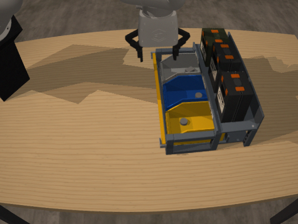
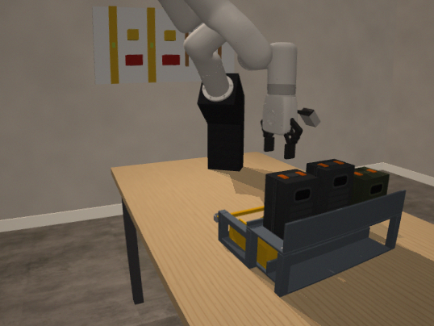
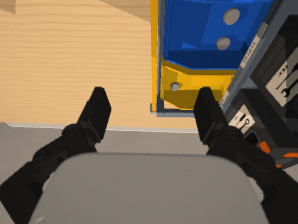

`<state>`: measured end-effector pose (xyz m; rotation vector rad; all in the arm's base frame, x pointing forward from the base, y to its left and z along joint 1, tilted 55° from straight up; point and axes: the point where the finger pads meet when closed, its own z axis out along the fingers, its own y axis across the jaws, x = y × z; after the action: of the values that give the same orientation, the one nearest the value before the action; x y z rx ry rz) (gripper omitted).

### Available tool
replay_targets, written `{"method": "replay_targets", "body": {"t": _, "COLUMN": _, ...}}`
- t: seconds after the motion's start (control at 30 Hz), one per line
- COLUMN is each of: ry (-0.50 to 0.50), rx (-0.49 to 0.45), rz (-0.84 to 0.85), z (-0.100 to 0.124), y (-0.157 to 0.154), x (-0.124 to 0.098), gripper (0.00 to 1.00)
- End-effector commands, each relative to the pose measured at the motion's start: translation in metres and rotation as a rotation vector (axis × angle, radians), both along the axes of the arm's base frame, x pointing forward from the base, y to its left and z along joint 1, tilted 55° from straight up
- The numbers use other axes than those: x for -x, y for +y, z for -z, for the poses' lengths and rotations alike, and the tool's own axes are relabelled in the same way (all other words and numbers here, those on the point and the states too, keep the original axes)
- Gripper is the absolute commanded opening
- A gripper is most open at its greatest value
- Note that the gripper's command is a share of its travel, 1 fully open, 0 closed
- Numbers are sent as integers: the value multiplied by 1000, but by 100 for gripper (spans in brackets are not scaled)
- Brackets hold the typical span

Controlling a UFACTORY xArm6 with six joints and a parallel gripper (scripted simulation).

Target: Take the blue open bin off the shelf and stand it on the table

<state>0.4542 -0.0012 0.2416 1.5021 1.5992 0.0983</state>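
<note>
Three open bins are standing side by side in the front row of a slate-grey shelf (image 1: 169, 144) (image 2: 281, 274) (image 3: 187, 114), which is resting on a pale wooden table (image 1: 83, 161) (image 2: 194, 226) (image 3: 75, 60). Light and brown shadows are lying across its grain. Around it, a grey-brown floor (image 1: 83, 14) (image 2: 60, 274) and a plain wall (image 2: 48, 101) are showing, and a white panel (image 2: 101, 44) with yellow and red shapes is hanging on that wall. A black pedestal (image 1: 14, 69) (image 2: 226, 145) is carrying the arm.

Behind the bins, three tall dark cases (image 1: 235, 97) (image 2: 288, 202) are standing, with orange patches on their tops. Along the open fronts, a yellow bar (image 1: 158, 94) (image 2: 246, 211) (image 3: 154, 50) is running and making a low barrier.

The blue bin (image 1: 184, 91) (image 3: 200, 40) is sitting in the middle, between the grey bin (image 1: 183, 62) and the yellow bin (image 1: 194, 109) (image 3: 200, 80). Its open front is facing the yellow bar, its back is facing the cases, and its long axis is running from front to back. Two grey round parts are lying inside.

The tool (image 1: 158, 59) (image 2: 279, 152) (image 3: 151, 98) is hanging in the air, pointing down, its fingers standing fully apart and holding nothing.
</note>
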Motion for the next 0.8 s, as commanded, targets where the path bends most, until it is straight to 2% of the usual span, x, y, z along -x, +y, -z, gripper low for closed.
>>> {"method": "replay_targets", "body": {"t": 0.0, "ry": -3, "rx": 2, "rz": -2, "z": 20, "y": -16, "x": -24, "gripper": 100}}
{"method": "replay_targets", "body": {"t": 0.37, "ry": -3, "rx": 2, "rz": -2, "z": 20, "y": -16, "x": -24, "gripper": 100}}
{"method": "replay_targets", "body": {"t": 0.53, "ry": -3, "rx": 2, "rz": -2, "z": 45, "y": -38, "x": -51, "gripper": 100}}
{"method": "replay_targets", "body": {"t": 0.77, "ry": -3, "rx": 2, "rz": -2, "z": 45, "y": -38, "x": -51, "gripper": 100}}
